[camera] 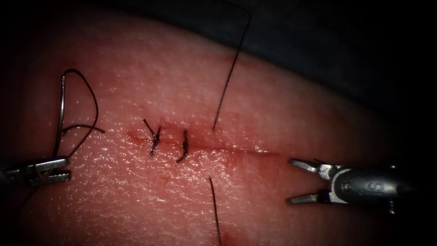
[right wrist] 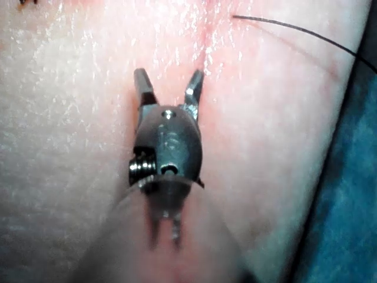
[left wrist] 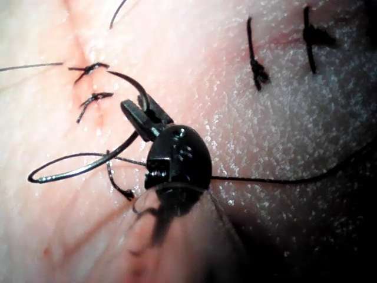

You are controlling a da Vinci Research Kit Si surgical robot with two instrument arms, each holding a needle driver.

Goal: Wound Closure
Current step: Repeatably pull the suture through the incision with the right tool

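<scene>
Nearest the endoscope, a strand of thread [camera: 215, 209] emerges from the tissue [camera: 282, 114] just below the cut [camera: 236, 151] and runs off the bottom edge. At right, the right arm's tool [camera: 296, 181] hovers with its two jaws spread wide and holding nothing, one tip near the right end of the cut; the right wrist view shows the same open tool [right wrist: 169, 87] over pale tissue [right wrist: 70, 118], with a line of thread [right wrist: 294, 30] lying well apart from it. At far left, well away from the cut, the left arm's tool [camera: 63, 169] has its jaws clamped on the curved needle [camera: 60, 118], gripping it partway along so that the curve rises free above the tissue, not in it. The left wrist view shows that tool [left wrist: 136, 112] closed across the needle [left wrist: 82, 170], with the dark thread [left wrist: 283, 178] trailing across the tissue [left wrist: 235, 118]. Farther in, two finished stitches [camera: 155, 139] cross the left part of the cut, knotted with short tails, red fluid [camera: 134, 135] tinting the line beside them. Beyond the cut, another length of thread [camera: 232, 68] leaves the tissue just above it and climbs toward the dark background.
</scene>
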